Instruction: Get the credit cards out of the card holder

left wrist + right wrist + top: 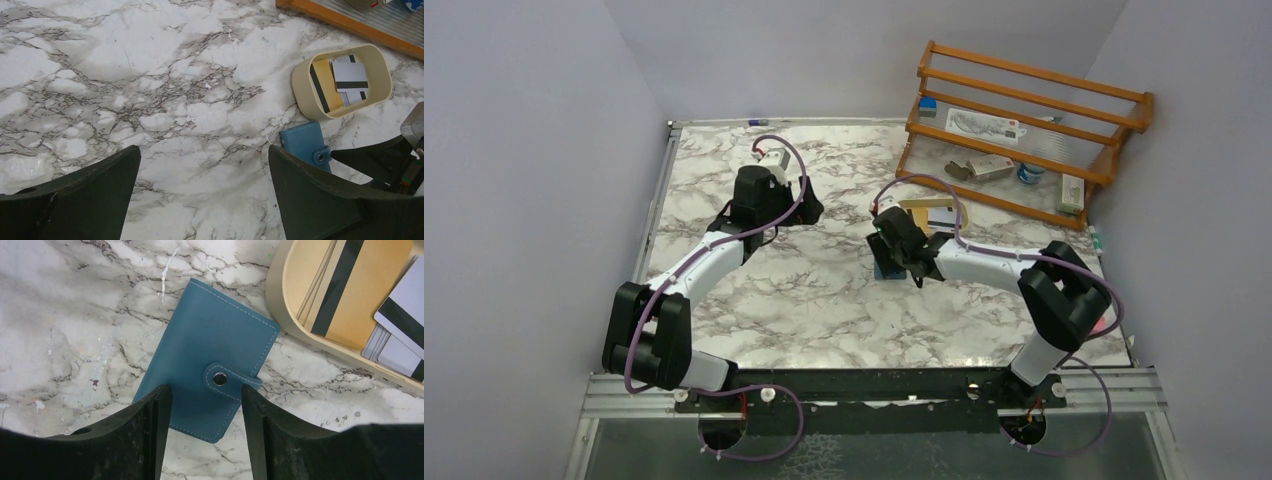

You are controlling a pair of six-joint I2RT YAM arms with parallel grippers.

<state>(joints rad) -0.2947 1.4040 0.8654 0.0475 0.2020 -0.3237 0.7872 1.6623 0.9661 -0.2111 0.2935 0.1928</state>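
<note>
Card holder [205, 340], stitched teal rectangle (snapped shut)

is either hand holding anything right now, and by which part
Left hand: open, empty. The right hand has its fingers astride the closed card holder at its snap-tab end; whether it grips cannot be told.

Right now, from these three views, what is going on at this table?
The right arm has its jaws apart just over the closed teal card holder, which lies flat on the marble table with its tab snapped. A yellow-orange card and whitish cards lie in the tan oval tray beside it. The left arm hovers with jaws wide over bare marble.
</note>
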